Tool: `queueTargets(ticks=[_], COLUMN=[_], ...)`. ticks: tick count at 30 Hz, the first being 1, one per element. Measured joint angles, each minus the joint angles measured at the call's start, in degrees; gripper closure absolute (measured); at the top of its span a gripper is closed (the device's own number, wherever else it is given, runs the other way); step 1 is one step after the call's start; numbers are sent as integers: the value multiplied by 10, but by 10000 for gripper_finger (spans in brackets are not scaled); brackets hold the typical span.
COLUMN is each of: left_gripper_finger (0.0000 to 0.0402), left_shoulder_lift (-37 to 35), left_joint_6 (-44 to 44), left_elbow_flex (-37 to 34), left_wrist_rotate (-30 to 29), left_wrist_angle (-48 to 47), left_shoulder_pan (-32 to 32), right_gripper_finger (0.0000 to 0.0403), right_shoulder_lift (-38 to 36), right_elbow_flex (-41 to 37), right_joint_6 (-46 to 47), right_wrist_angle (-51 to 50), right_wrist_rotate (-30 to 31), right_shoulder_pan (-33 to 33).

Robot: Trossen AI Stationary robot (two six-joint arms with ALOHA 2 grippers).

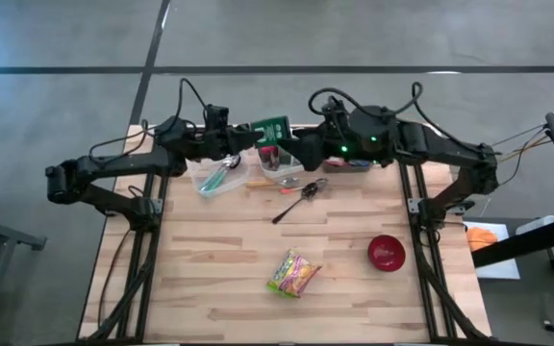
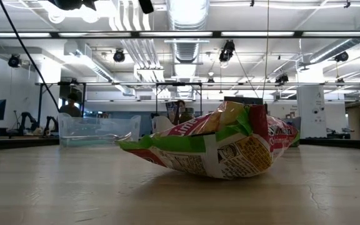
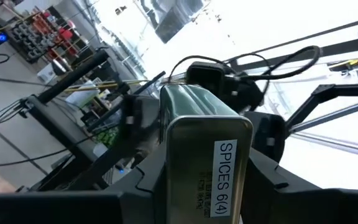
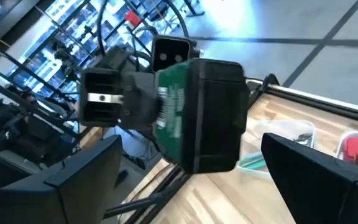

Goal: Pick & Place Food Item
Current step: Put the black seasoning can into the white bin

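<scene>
Above the table's far edge, the left gripper [image 1: 250, 140] clamps a green spice tin [image 1: 271, 130] aloft between both arms, as if for a handover; the right gripper [image 1: 287, 149] faces it, fingers spread wide. Nearer, a snack packet [image 1: 293, 272] lies untouched.

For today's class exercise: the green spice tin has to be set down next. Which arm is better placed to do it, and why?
The left. The left gripper holds the green spice tin raised above the table's far edge. The right gripper's jaws stand open and empty just short of it.
</scene>
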Motion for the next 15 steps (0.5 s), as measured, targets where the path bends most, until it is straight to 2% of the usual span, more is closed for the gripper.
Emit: queueTargets(ticks=[9, 15], left_gripper_finger=[274, 274], left_shoulder_lift=[0, 0], left_joint_6=[0, 0], left_elbow_flex=[6, 6], left_wrist_rotate=[30, 29], left_wrist_angle=[1, 2], left_shoulder_pan=[-5, -4], right_gripper_finger=[25, 85], right_shoulder_lift=[4, 8], right_elbow_flex=[0, 0], right_joint_6=[-7, -12], right_wrist_angle=[17, 14], right_wrist_rotate=[-54, -76], right_shoulder_pan=[-32, -45])
